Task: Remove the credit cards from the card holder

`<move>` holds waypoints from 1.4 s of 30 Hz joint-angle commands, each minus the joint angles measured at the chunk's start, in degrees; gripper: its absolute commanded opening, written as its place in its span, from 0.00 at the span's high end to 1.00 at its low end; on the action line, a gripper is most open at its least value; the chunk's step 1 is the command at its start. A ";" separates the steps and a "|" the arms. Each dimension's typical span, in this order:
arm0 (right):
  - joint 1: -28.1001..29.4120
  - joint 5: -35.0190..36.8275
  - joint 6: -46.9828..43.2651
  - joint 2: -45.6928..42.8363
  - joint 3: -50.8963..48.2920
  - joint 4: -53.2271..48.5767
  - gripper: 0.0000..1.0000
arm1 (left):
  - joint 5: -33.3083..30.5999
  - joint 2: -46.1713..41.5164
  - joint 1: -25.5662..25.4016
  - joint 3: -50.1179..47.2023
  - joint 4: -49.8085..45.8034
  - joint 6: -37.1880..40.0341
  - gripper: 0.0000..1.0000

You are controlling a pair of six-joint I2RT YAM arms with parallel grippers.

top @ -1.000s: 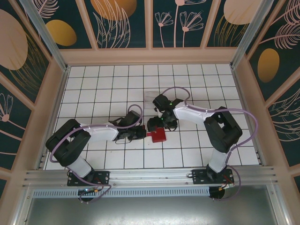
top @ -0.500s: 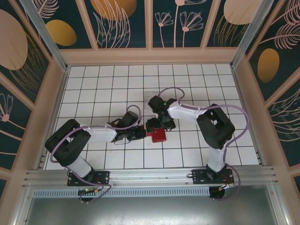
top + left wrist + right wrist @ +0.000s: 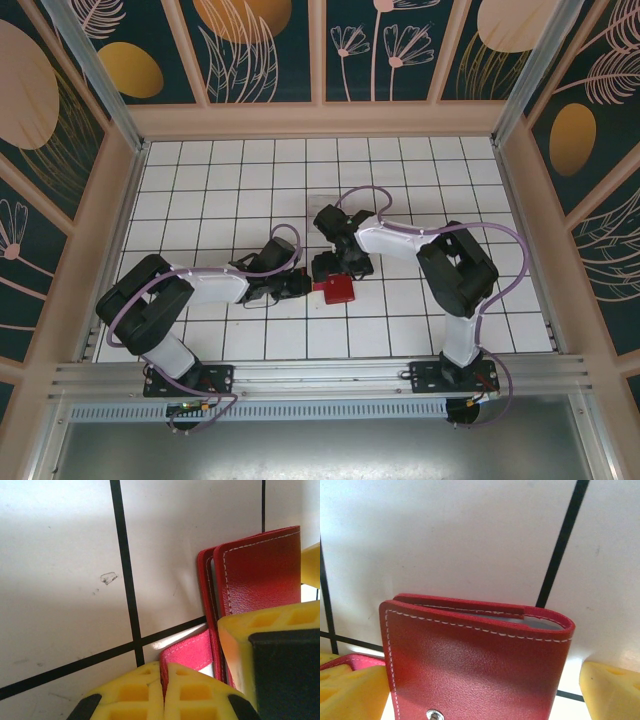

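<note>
Top view: the card holder (image 3: pixel 338 290) lies on the white tiled worktop (image 3: pixel 200 180) near its middle, between the two arms. The left hand (image 3: pixel 306 286) meets the holder's left edge, and the right hand (image 3: pixel 328 268) stands open astride it. Left wrist view: the left hand (image 3: pixel 163 672) is pressed together, pinching a red flap (image 3: pixel 190 650) that runs out from the card holder (image 3: pixel 260 575). The holder's stitched cover lies just beyond, folded shut. Right wrist view: the right hand (image 3: pixel 480 695) is spread wide, its yellow fingers (image 3: pixel 350 690) standing one at each side of the folded card holder (image 3: pixel 475 650). Contact with the cover cannot be confirmed. A grey edge (image 3: pixel 540 623) shows inside the fold; whether it is a card or a sleeve cannot be told. A metal snap (image 3: pixel 435 714) sits low on the cover
</note>
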 commanded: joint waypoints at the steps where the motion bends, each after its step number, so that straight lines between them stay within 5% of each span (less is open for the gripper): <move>1: 0.49 2.25 1.09 -2.10 0.23 -3.31 0.03 | -0.61 1.47 -0.04 0.22 -2.40 1.30 1.00; 28: -1.24 5.01 1.17 -9.08 -2.19 -6.40 0.06 | -4.59 0.98 0.79 1.79 -7.48 1.91 1.00; 42: -2.05 4.31 0.30 -10.03 -1.97 -5.65 0.19 | -7.08 -4.79 6.51 0.12 -12.52 3.15 1.00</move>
